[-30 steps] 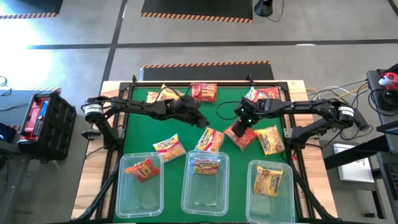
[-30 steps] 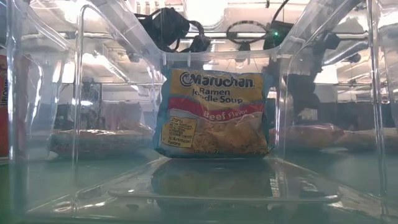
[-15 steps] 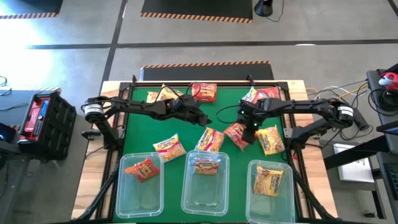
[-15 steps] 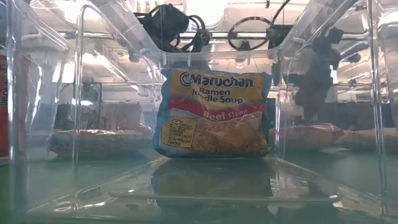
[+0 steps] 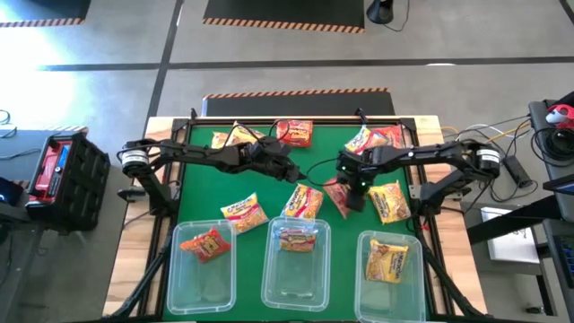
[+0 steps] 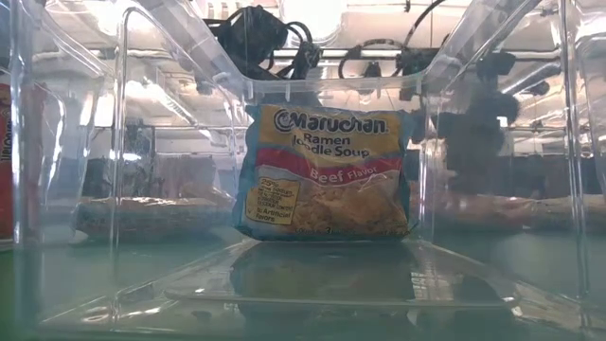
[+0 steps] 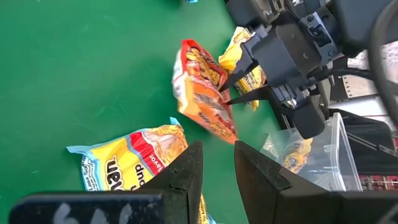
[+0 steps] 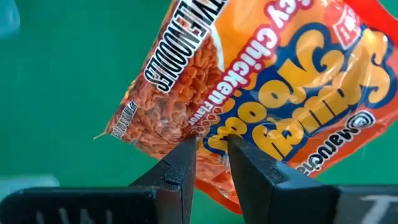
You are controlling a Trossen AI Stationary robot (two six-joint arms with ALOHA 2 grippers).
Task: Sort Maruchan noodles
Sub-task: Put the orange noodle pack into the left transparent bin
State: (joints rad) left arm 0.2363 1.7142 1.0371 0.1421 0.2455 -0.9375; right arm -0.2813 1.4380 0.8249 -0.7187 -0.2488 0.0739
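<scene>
We see the crinkly orange-red plastic noodle packet (image 8: 249, 106) lifted over the green mat (image 5: 193, 193) near the middle, pinched by our right gripper (image 5: 352, 182); our left gripper (image 5: 291, 172) waits alongside, fingers slightly apart, empty.

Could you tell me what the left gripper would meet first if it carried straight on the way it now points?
Probably the red-orange packet that the right gripper holds up by its edge: in the left wrist view it lies straight beyond the left gripper. A yellow packet on the green mat lies nearer but off-line; depth is uncertain.
</scene>
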